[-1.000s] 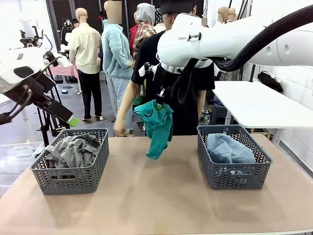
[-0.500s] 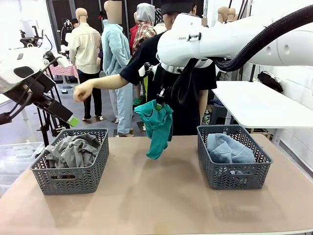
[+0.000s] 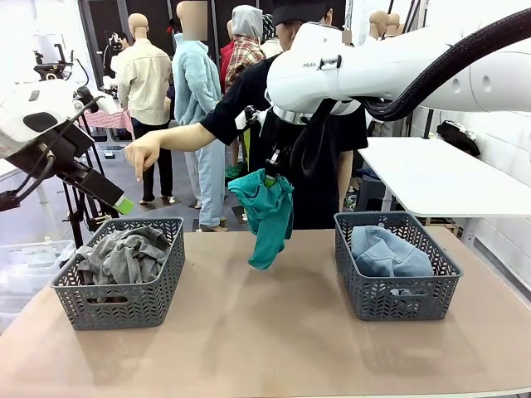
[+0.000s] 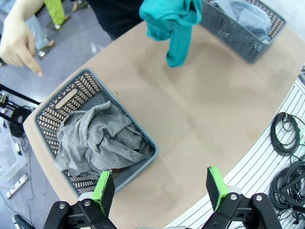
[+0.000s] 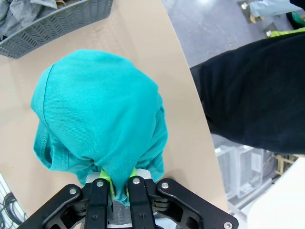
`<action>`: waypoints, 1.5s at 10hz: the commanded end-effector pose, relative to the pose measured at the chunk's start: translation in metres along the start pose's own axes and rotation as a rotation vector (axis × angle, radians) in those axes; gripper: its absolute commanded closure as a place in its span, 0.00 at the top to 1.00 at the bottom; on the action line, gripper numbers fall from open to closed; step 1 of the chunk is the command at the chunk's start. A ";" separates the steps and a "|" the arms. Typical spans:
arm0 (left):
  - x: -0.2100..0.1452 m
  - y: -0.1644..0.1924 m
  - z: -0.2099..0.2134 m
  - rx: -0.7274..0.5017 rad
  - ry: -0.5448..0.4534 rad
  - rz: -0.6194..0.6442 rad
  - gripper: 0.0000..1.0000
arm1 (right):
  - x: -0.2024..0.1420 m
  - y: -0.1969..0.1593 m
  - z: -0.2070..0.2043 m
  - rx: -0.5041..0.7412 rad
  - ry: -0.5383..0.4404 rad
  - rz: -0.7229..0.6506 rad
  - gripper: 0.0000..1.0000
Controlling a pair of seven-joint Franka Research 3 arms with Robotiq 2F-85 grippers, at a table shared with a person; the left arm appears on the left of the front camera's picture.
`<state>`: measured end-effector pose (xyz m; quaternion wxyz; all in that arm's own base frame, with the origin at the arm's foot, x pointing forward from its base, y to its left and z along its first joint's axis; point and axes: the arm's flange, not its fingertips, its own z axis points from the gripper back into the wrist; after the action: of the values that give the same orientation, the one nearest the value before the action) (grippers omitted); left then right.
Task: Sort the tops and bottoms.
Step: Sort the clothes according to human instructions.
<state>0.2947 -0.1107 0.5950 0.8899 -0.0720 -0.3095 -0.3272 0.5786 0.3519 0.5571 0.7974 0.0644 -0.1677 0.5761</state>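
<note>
A teal-green top (image 3: 267, 215) hangs above the table's middle back, with my right gripper (image 3: 270, 176) shut on its upper end; the right wrist view has the teal top (image 5: 100, 124) bunched over the right gripper (image 5: 116, 185). A grey top (image 3: 123, 253) lies in the left basket (image 3: 116, 303), also seen as the grey top (image 4: 97, 140) in the left wrist view. Light blue denim bottoms (image 3: 388, 253) lie in the right basket (image 3: 398, 298). My left gripper (image 4: 161, 187) is open and empty, held high over the left basket (image 4: 47, 112); one green pad (image 3: 124, 204) shows in the front view.
A person in a black shirt stands at the far side, one hand (image 3: 143, 153) held out, finger pointing down above the left basket, the same hand (image 4: 19, 45) in the left wrist view. A white table (image 3: 440, 178) stands at the back right. Cables (image 4: 286, 138) lie beside the table.
The person's hand rose from near the table edge and now points down over the left basket. Both arms and the teal top stayed still.
</note>
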 end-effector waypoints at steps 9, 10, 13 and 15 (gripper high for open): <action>0.000 0.000 0.000 0.000 0.000 0.000 1.00 | 0.000 0.001 0.003 -0.002 -0.003 -0.001 0.00; -0.004 0.013 0.025 0.089 -0.010 -0.026 1.00 | 0.000 0.001 0.003 -0.002 -0.003 -0.001 0.00; -0.018 0.046 0.069 0.155 -0.029 -0.013 1.00 | 0.000 0.001 0.003 -0.002 -0.003 -0.001 0.00; -0.030 0.066 0.095 0.161 -0.060 0.019 1.00 | 0.000 0.001 0.003 -0.002 -0.003 -0.001 0.00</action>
<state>0.2722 -0.0241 0.6547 0.8872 -0.0091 -0.3619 -0.2860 0.5786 0.3520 0.5575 0.7973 0.0643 -0.1681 0.5761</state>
